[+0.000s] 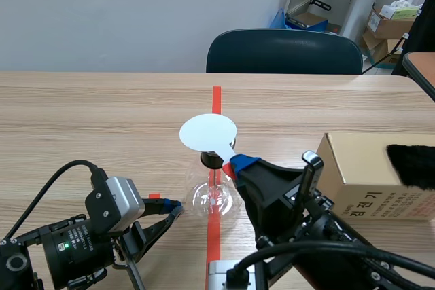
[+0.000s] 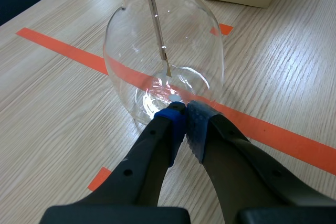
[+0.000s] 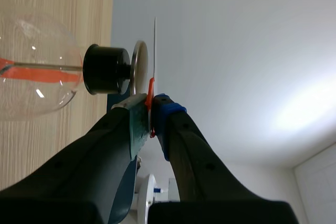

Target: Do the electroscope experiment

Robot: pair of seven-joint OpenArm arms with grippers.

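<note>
Finding: the electroscope (image 1: 215,195) stands upright on the desk (image 1: 81,120), over the orange-red tape line (image 1: 216,100) and between the two arms. Its long axis is vertical, with a glass flask (image 2: 131,61) below, a black stopper (image 3: 105,69) in the neck and a metal cap disc (image 3: 139,66) on top. A rod (image 2: 155,19) runs down inside; whether the foil at its end is spread is too small to tell.

The right gripper (image 1: 239,162) is nearer the top. Its fingers are clamped on the reddish handle (image 3: 150,92) of a thin white round plate (image 1: 208,132). The plate lies face to face with the cap disc, parallel to it, and the right wrist view shows only a thin gap between them. The coming move appears to turn on that gap: a short travel along the flask's axis would make contact, provided the plate is kept level.

The left gripper (image 2: 185,113) lies low on the desk, its fingers pressed together on nothing. The tips are at the foot of the flask — touching it or all but; this cannot be settled.

The surface is smooth wood-grain, so a sideways nudge would likely slide the glass. The desk runs on beyond the flask. A cardboard box (image 1: 360,168) with black fur (image 1: 411,164) on it sits close beside the right arm — little margin there. A chair (image 1: 284,52) stands past the far edge.
</note>
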